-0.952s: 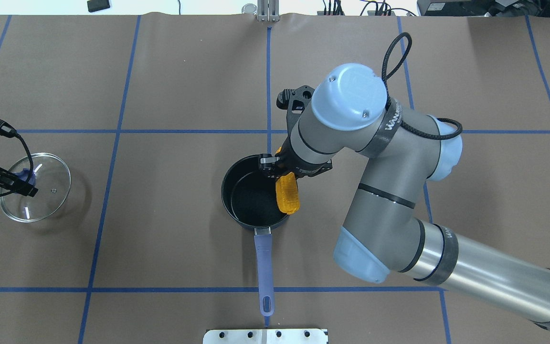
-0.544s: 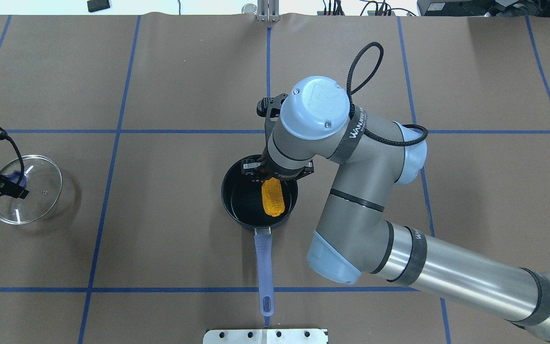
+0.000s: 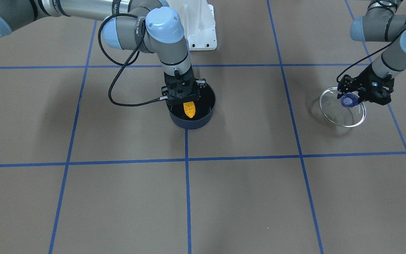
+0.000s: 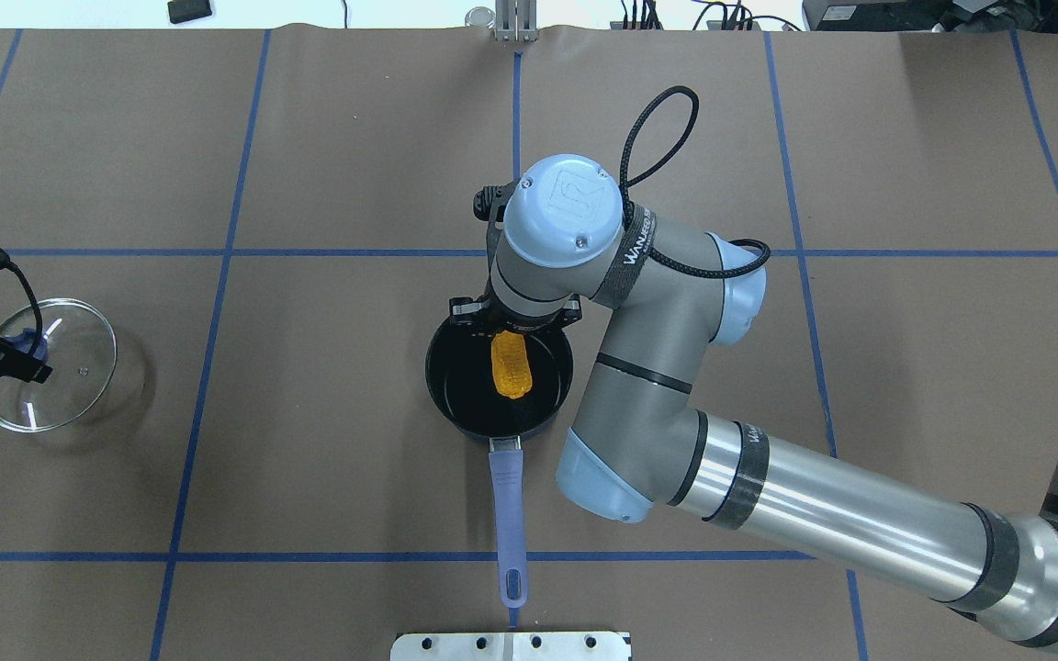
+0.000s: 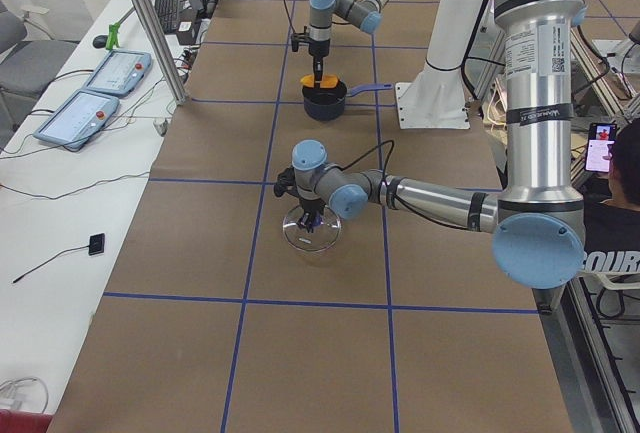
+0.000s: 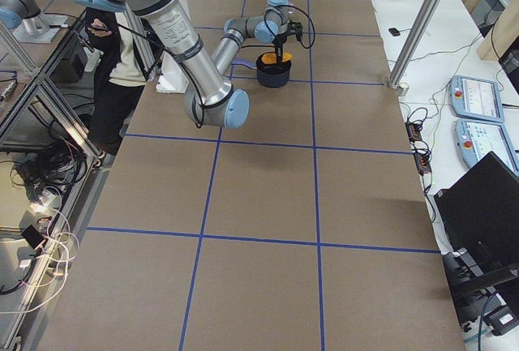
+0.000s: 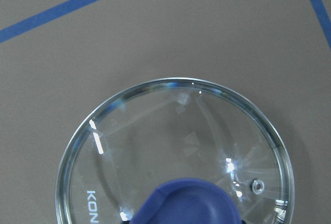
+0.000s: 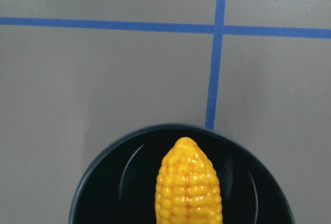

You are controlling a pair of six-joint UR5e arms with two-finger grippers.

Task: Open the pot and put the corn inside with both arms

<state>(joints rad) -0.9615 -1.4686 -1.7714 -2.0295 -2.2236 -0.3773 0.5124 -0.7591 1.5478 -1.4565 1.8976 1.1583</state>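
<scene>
The dark pot (image 4: 455, 386) stands open at the table's middle, its purple handle (image 4: 508, 514) pointing toward the robot. My right gripper (image 3: 182, 94) is shut on the yellow-orange corn (image 4: 510, 364), which is held level just above the pot's opening (image 3: 189, 109). The right wrist view shows the corn (image 8: 189, 188) over the pot (image 8: 103, 167). My left gripper (image 3: 348, 100) is shut on the blue knob (image 7: 186, 203) of the glass lid (image 4: 70, 367), held low at the table's far left, well away from the pot. The lid also shows in the front view (image 3: 344, 116).
The white base pedestal (image 3: 199, 31) stands behind the pot. A metal plate (image 4: 511, 645) lies at the near edge past the handle's end. The right arm's elbow (image 4: 602, 468) hangs right of the pot. Teach pendants (image 5: 90, 93) lie on a side bench.
My right gripper has carried the corn left, from over the pot's right rim to just above the pot's opening. My left gripper has moved the lid a little further left.
</scene>
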